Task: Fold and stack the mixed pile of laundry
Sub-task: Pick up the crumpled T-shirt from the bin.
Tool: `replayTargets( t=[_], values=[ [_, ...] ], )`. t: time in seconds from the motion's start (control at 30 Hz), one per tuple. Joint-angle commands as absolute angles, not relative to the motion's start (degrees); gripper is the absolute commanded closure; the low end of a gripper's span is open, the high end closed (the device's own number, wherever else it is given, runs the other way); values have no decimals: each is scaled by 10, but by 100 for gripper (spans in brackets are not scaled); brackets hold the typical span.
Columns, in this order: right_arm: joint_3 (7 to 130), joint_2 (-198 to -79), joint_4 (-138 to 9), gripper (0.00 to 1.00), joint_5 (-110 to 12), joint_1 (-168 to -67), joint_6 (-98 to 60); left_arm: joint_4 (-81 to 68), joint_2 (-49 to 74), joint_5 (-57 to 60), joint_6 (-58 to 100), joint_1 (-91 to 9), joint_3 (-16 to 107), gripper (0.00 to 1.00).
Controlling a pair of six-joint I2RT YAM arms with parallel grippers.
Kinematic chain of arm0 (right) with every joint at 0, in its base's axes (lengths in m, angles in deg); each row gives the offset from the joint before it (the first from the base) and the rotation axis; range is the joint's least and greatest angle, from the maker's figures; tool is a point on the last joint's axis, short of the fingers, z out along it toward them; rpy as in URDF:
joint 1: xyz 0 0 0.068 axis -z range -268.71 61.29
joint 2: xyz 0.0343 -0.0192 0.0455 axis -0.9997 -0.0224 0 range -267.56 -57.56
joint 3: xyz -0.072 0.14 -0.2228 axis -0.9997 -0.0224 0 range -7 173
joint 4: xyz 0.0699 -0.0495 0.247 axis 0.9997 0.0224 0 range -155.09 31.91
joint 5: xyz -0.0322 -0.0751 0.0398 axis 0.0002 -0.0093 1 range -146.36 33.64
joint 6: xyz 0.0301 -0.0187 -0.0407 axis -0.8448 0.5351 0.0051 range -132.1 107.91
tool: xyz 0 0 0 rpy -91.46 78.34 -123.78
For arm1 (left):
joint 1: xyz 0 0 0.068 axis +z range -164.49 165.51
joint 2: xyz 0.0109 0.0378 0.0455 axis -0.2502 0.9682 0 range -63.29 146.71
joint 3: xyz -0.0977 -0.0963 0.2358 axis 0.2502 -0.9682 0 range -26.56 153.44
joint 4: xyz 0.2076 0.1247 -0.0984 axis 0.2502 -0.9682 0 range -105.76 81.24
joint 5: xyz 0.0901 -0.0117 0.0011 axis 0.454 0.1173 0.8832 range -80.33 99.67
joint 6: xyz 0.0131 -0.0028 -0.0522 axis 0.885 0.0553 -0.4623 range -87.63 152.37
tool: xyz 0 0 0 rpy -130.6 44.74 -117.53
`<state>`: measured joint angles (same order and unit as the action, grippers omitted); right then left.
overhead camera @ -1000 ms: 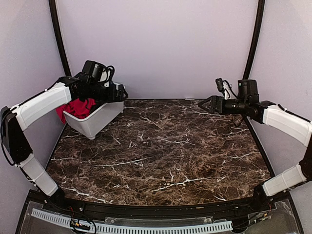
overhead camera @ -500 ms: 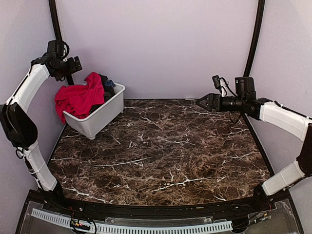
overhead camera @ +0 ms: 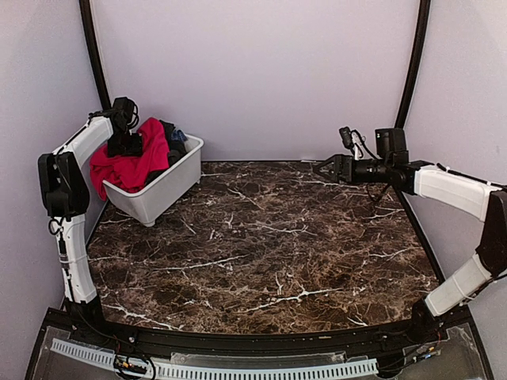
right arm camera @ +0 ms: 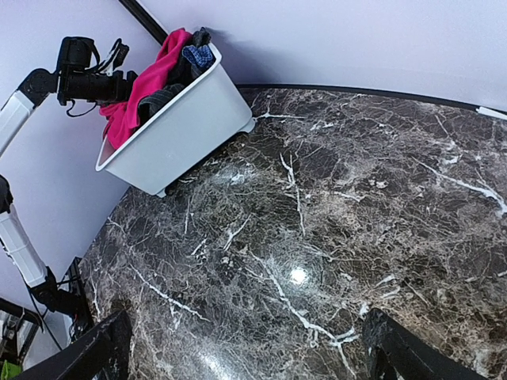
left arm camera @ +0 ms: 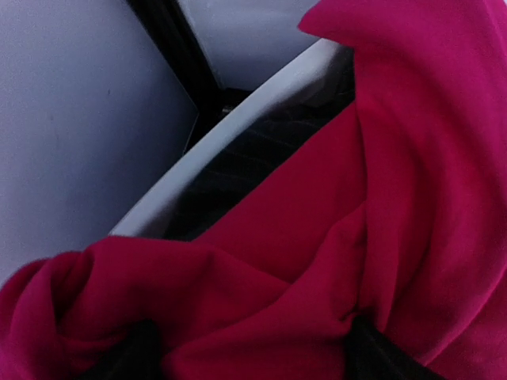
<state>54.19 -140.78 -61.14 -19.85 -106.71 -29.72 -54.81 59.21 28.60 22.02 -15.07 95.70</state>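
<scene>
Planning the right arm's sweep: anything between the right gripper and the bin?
Nothing: only bare table between the right gripper and the bin, seen in the top and right wrist views.

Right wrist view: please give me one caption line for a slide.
A white bin at the marble table's far corner, the left gripper at the red cloth draped over its rim.

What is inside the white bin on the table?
A red cloth lies on top, draped over the rim of the white bin. Beside it a dark grey garment and a blue checked garment show. Anything beneath them is covered.
</scene>
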Motion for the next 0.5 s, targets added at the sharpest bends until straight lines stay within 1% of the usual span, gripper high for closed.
replayTargets(
  t=[0.0,0.03,0.07,0.1,0.13,0.17,0.23,0.33,0.47],
  values=[
    [562,-1419,-648,2,-182,-1071,-314,-585,568,277,233,-156,985,45],
    [564,-1420,-648,2,-181,-1071,-314,-575,556,273,234,-158,984,61],
    [566,-1421,-648,2,-180,-1071,-314,-570,549,267,237,-162,984,69],
    [568,-1422,-648,2,-180,-1071,-313,-561,534,265,240,-165,984,82],
    [571,-1423,-648,2,-181,-1071,-313,-557,528,266,246,-171,988,88],
    [571,-1423,-648,2,-181,-1071,-312,-554,516,268,248,-175,992,97],
    [577,-1424,-646,2,-182,-1071,-310,-551,501,265,252,-188,1011,100],
    [585,-1425,-639,2,-184,-1071,-304,-549,479,228,255,-202,1055,100],
    [593,-1423,-633,2,-191,-1069,-298,-528,461,161,274,-248,1111,100]
  ],
)
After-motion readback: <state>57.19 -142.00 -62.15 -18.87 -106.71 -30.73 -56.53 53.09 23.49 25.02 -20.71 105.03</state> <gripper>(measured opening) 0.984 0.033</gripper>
